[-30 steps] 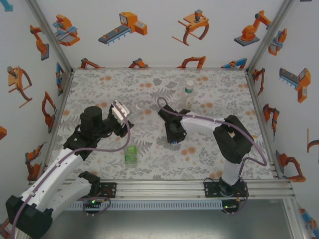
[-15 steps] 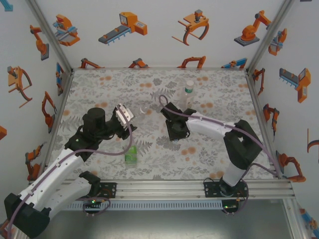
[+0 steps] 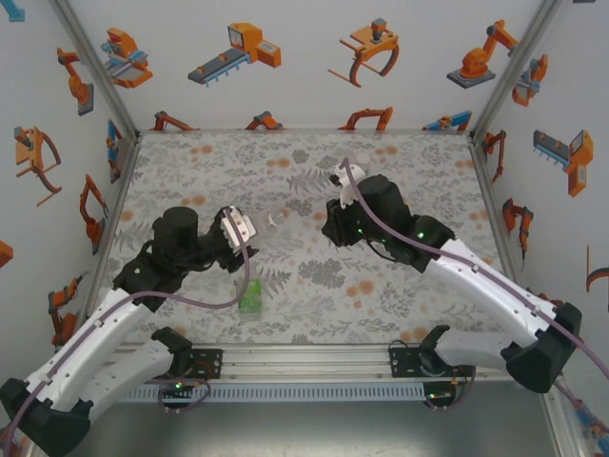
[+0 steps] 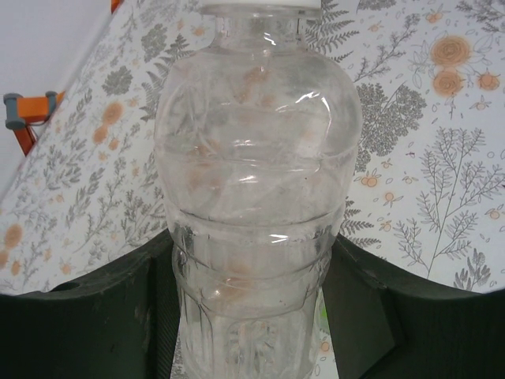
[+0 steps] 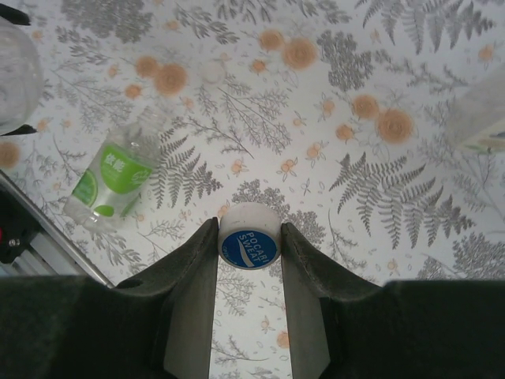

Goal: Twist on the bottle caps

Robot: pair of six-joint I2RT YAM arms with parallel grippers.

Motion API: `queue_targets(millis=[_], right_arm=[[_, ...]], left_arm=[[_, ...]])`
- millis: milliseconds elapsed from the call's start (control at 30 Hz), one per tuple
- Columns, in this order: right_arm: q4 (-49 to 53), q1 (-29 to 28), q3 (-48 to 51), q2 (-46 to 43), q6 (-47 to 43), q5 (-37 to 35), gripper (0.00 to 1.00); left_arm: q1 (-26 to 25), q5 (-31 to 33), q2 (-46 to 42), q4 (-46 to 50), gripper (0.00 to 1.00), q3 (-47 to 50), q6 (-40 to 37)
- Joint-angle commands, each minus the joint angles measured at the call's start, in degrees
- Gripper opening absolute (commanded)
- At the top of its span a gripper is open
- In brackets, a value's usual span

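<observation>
White walls [image 3: 285, 86] printed with orange robot pictures enclose a surface [image 3: 190, 171] covered by a grey fern and orange flower mat. The left gripper [image 4: 248, 253] is closed on the lower body of the clear bottle [image 4: 256, 158], one dark finger on each side. The bottle's long axis runs across the gripper's fingers, with the white-rimmed neck end uppermost. In the top view it is held roughly upright. Its ribbed, see-through wall lets the mat show through. The right gripper is narrowly closed on a white bottle cap [image 5: 249, 245], pinched at its sides just inside the fingertips and held off the mat. The cap's round blue top, lettered POCARI SWEAT, faces back toward the wrist. On the mat to the lower left of that gripper is the short green-labelled bottle [image 5: 110, 185], well apart from it, though whether it stands or lies is unclear. The taller clear bottle [image 5: 481, 110] is off to the gripper's right.
</observation>
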State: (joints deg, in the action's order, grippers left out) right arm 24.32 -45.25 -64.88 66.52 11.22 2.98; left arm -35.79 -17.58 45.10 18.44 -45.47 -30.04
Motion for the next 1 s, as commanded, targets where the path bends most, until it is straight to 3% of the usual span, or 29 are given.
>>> queue_targets(millis=[0, 333, 700, 967], right_arm=[[-3.38, -0.36, -0.01, -2.26, -5.07, 4.07, 0.07], [-10.19, -0.36, 3.52, -7.49, -11.25, 12.39, 0.00], [-9.95, -0.36, 3.99, -9.38, -20.69, 23.10, 0.00], [-10.67, -0.40, 2.28, -9.14, -26.43, 26.26, 0.00]], left_arm=[[-1.32, -0.63, -1.57, 2.83, 0.00, -1.40, -3.58], [-6.29, 3.54, -2.95, 8.09, 0.00, -3.25, -10.13], [-7.26, -1.06, -3.97, 8.40, 0.00, -3.66, -13.29], [-7.19, -2.87, -4.21, 6.44, 0.00, -2.13, -15.68]])
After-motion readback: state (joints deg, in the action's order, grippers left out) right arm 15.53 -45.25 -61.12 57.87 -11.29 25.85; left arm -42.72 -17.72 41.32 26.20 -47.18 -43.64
